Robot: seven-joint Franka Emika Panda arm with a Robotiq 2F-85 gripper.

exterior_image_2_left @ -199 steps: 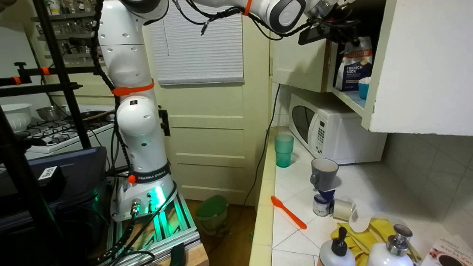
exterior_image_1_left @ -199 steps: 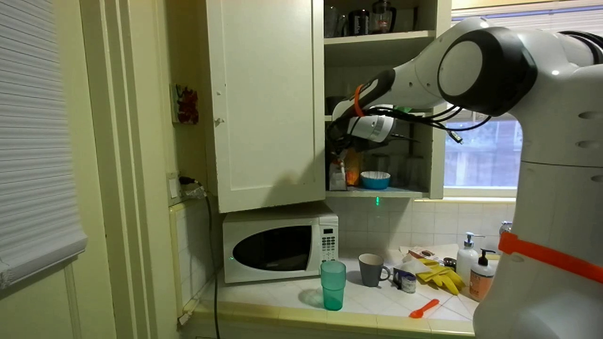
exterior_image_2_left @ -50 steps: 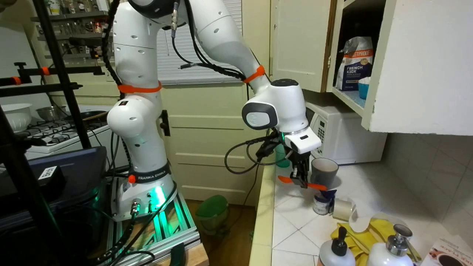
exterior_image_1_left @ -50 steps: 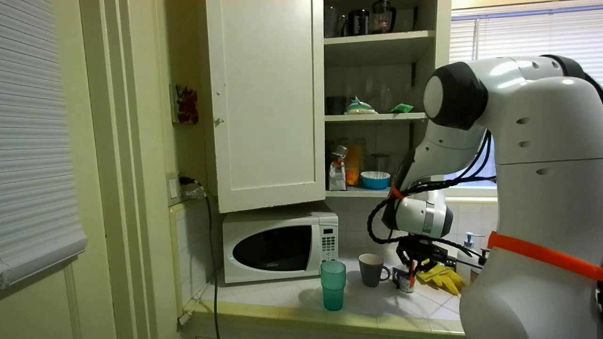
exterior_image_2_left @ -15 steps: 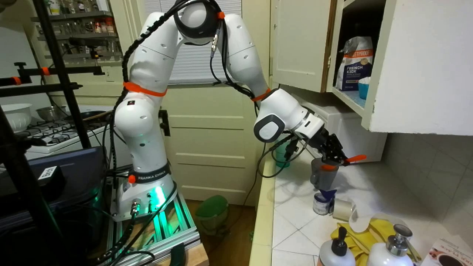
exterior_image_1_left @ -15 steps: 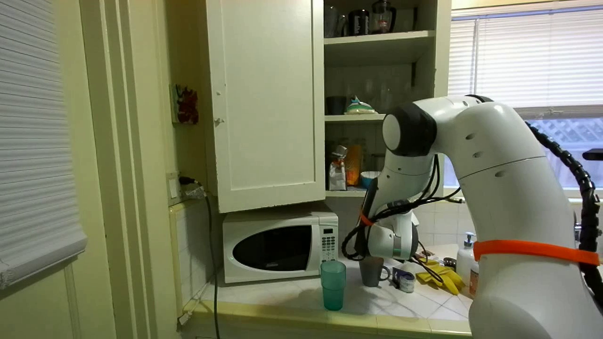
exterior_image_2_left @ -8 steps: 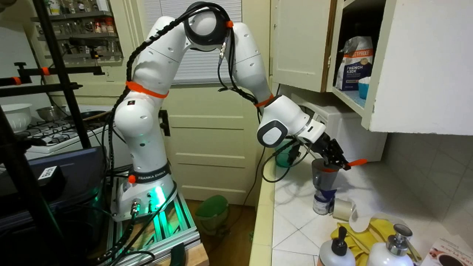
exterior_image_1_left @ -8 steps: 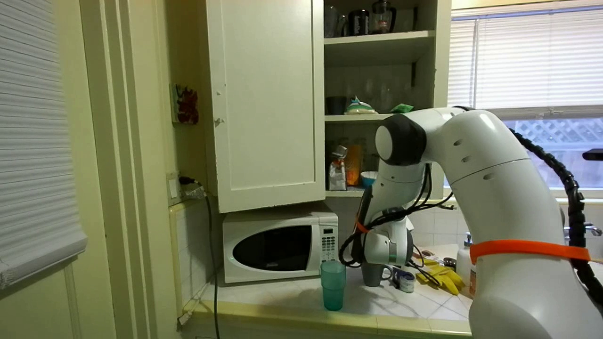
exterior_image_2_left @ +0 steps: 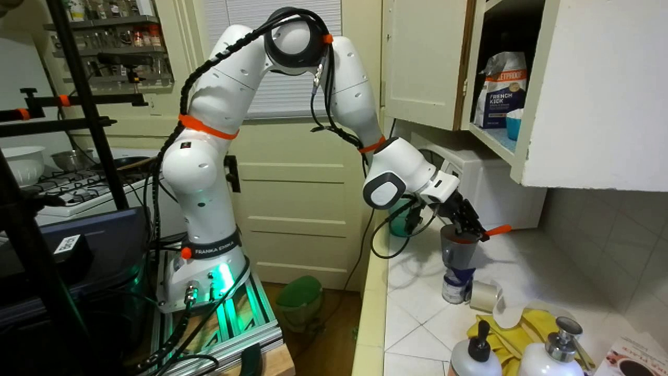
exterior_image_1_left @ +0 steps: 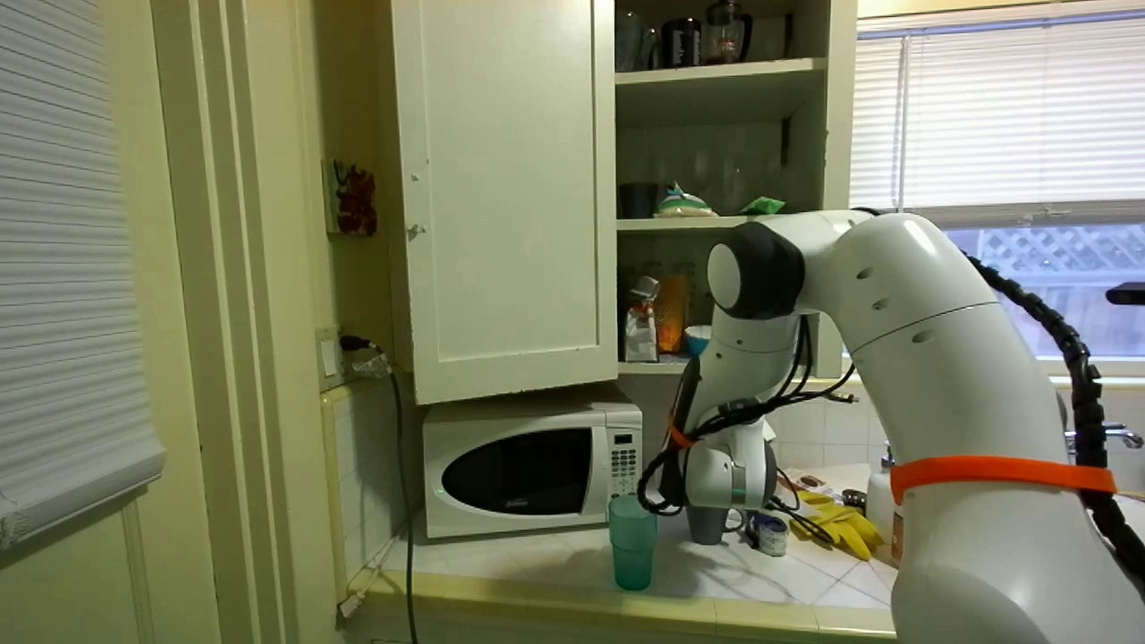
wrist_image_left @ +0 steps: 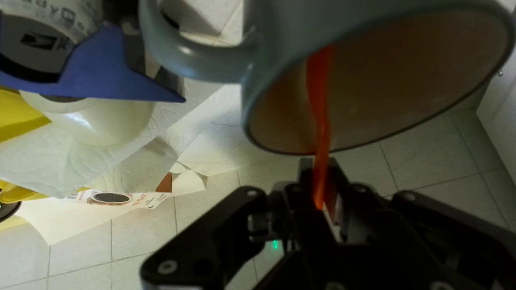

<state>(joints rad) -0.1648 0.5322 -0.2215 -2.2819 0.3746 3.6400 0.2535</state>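
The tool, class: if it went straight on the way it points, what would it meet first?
Likely the mug, directly ahead in the wrist view; depth is unclear, so the tool might skim past.

Kitchen of a home. A white microwave (exterior_image_1_left: pixel 532 470) stands on a tiled desk (exterior_image_2_left: pixel 409 339), with a grey mug (exterior_image_2_left: pixel 459 256) and a teal tumbler (exterior_image_1_left: pixel 632 541) near it, below an open wall cupboard (exterior_image_1_left: pixel 725 73) storing glassware (exterior_image_1_left: pixel 726 36) and a printed bag (exterior_image_2_left: pixel 501 99). Pump bottles (exterior_image_2_left: pixel 548 360) and yellow gloves (exterior_image_1_left: pixel 841 528) occupy the same desk. Elsewhere, a gas stove (exterior_image_2_left: pixel 68 209) carries a black pan (exterior_image_2_left: pixel 128 163); wall racks (exterior_image_2_left: pixel 104 23) hold jars (exterior_image_2_left: pixel 152 36). The panelled door (exterior_image_2_left: pixel 292 203) with its pleated blind (exterior_image_2_left: pixel 292 96) is of household type.
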